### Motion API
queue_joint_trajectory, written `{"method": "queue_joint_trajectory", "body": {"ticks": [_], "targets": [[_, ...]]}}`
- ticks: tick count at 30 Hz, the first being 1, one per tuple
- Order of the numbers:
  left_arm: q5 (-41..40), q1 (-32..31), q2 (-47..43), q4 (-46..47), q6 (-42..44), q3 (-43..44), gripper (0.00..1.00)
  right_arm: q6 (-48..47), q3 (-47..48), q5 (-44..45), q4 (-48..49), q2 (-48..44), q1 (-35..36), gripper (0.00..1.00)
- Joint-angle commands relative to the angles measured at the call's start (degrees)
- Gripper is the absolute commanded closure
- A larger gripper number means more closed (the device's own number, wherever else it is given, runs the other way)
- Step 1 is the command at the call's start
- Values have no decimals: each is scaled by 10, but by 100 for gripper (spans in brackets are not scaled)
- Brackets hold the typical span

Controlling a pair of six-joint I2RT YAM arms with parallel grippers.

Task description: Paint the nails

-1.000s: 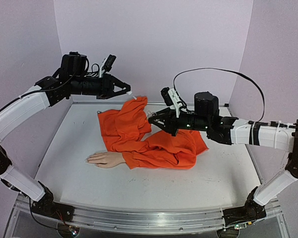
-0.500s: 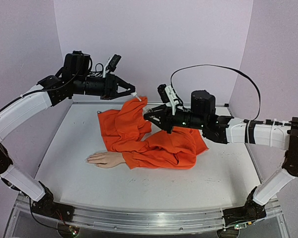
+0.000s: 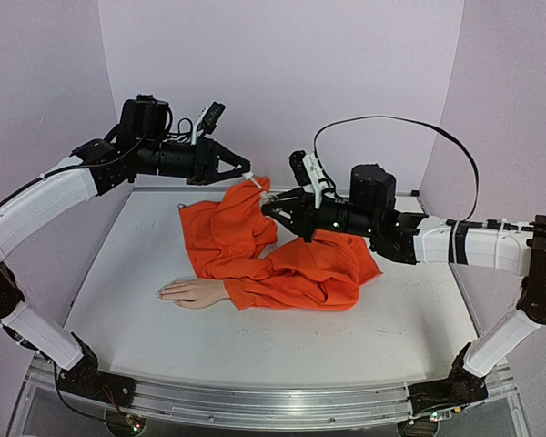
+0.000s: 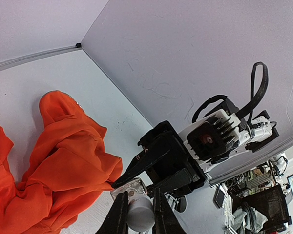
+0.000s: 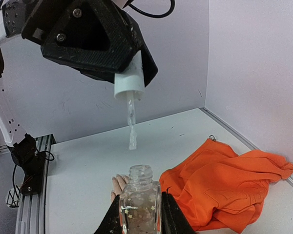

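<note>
— Where are the nails (image 3: 163, 293)?

— On the fingertips of the mannequin hand (image 3: 189, 292), which lies flat toward the near left part of the worktop (image 3: 391, 319), fingers pointing at the left edge. They are too small to make out one by one. The wrist disappears into an orange sleeve (image 3: 282, 269) that is bunched from the middle toward the back edge.

— How will they handle?

— I'd judge them hard and smooth, so paint will want to run. The hand looks light and nothing pins it down, so a firm push could slide it. The nails are no place for a grip. If it needs steadying, press at the wrist where the soft sleeve begins.

— And the tools?

— Both are up in the air above the sleeve, well apart from the hand. The left claw (image 3: 247, 172) is clenched on a white cap (image 5: 129, 84), with the brush (image 5: 131, 124) hanging from it. The right claw (image 3: 275, 211) grasps a small glass bottle (image 5: 140, 195) by its sides, mouth open just under the brush tip. The brush is not inside the bottle.

— Any risks?

— Glass is slick and breakable, so the squeeze should stay even. The brush stem looks thin, so it should touch the nails lightly.
</note>
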Motion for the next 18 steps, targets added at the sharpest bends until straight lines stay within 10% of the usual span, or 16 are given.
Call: {"method": "queue_joint_trajectory", "body": {"ticks": [1, 18], "targets": [[0, -5, -1, 5, 0, 8, 100, 1, 33, -1, 54, -2, 5, 100], [-10, -9, 6, -1, 3, 3, 100, 0, 35, -1, 58, -4, 8, 100]]}}
